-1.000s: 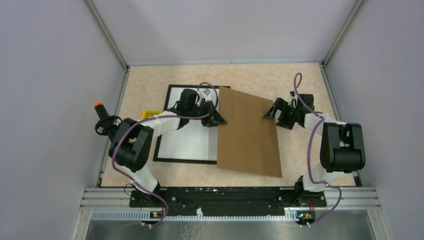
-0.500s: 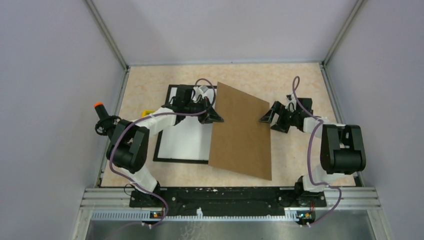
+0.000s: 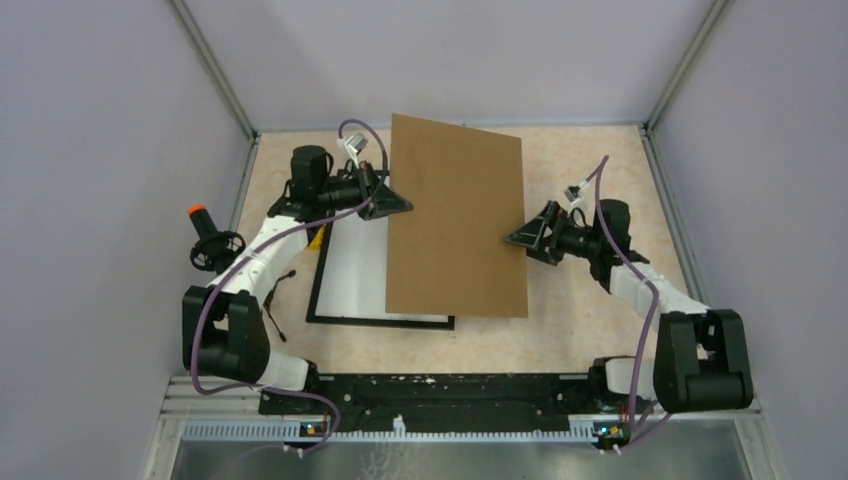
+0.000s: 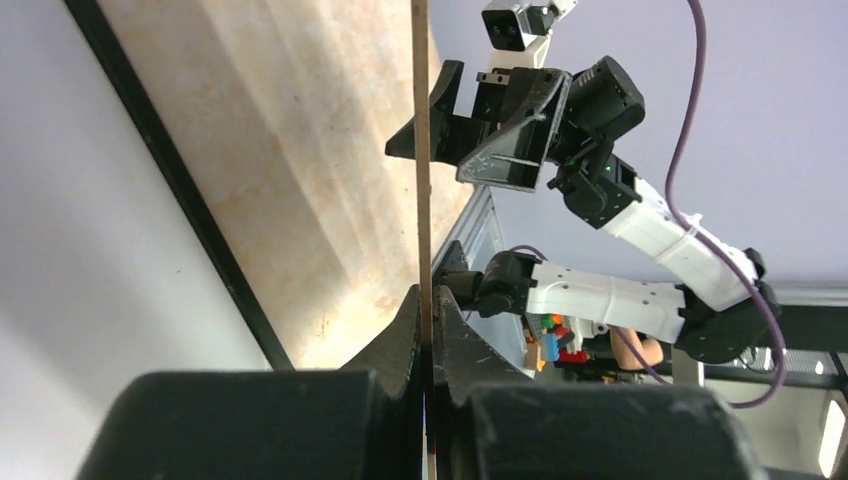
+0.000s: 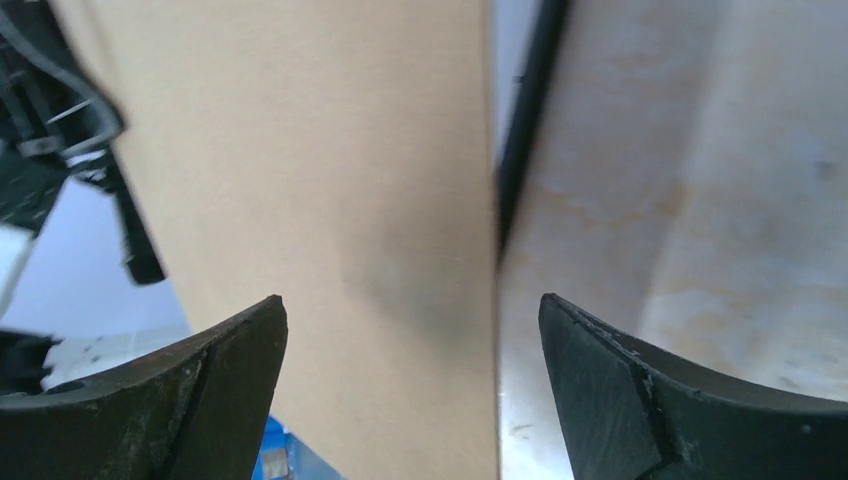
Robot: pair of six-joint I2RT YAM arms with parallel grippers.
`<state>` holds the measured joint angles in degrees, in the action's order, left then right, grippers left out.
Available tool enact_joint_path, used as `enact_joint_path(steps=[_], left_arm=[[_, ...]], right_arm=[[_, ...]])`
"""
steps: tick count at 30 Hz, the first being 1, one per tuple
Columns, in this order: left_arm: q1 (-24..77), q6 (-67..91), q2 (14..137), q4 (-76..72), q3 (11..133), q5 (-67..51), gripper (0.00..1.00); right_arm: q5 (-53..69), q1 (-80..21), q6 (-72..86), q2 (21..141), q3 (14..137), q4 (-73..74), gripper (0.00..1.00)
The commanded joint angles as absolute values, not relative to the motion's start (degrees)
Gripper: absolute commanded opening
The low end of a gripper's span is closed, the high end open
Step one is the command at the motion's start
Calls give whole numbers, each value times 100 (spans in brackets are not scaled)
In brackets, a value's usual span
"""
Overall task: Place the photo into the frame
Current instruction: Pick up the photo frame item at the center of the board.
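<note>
**A:** What's the left hand [image 3: 398,204] doing?

**B:** Its fingers [image 4: 398,345] are pinched tight on one edge of the brown cardboard sheet [image 3: 455,225], holding it up off the surface [image 3: 590,330].

**A:** And the right hand [image 3: 515,238]?

**B:** Spread wide at the sheet's opposite edge, facing the left hand. From its own camera the fingers [image 5: 225,360] stand well apart with the cardboard ahead of them. I can't tell whether they touch it.

**A:** Where's the photo [image 3: 355,270]?

**B:** Lying white side up inside the frame [image 3: 380,320], below the left hand and toward that arm's base. The raised sheet hides the part nearest the right hand.

**A:** The frame?

**B:** Flat on the surface, around the photo.
</note>
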<state>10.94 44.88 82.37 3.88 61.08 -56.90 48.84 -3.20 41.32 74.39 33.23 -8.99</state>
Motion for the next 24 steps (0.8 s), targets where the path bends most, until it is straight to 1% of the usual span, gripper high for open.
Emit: enact_joint_path(steps=[1, 6, 9, 12, 14, 17, 18, 19, 21, 24], left_arm=[[972, 5048, 7972, -584, 6363, -6546, 0], [897, 5484, 7903, -1091, 6399, -6946, 0], [880, 5403, 7796, -1079, 6372, -7030, 0], [879, 5441, 7644, -1330, 6126, -6997, 0], [879, 5513, 7593, -1510, 5960, -6911, 0], [883, 6022, 7598, -2197, 5685, -6926, 0], [879, 6224, 7579, -2493, 5596, -6907, 0], [879, 6388, 7561, -2723, 5536, -6870, 0], [879, 6508, 7544, -2854, 5526, -6797, 0], [879, 6498, 7555, -2793, 5541, -6757, 0]], right_arm=[[5366, -504, 5171, 6766, 3075, -2184, 92], [5960, -514, 5957, 6186, 3034, -2693, 81], [5920, -509, 6129, 5612, 2974, -2614, 71], [5793, -510, 6482, 4997, 2785, -2773, 66], [5740, -510, 6903, 4694, 2620, -3198, 61], [5618, -510, 7598, 4522, 2518, -3891, 38], [5577, -510, 7858, 4523, 2479, -4258, 33], [5535, -510, 8092, 4543, 2446, -4600, 30], [5526, -510, 8331, 4656, 2498, -4965, 23], [5474, -509, 8649, 4837, 2603, -5518, 5]])
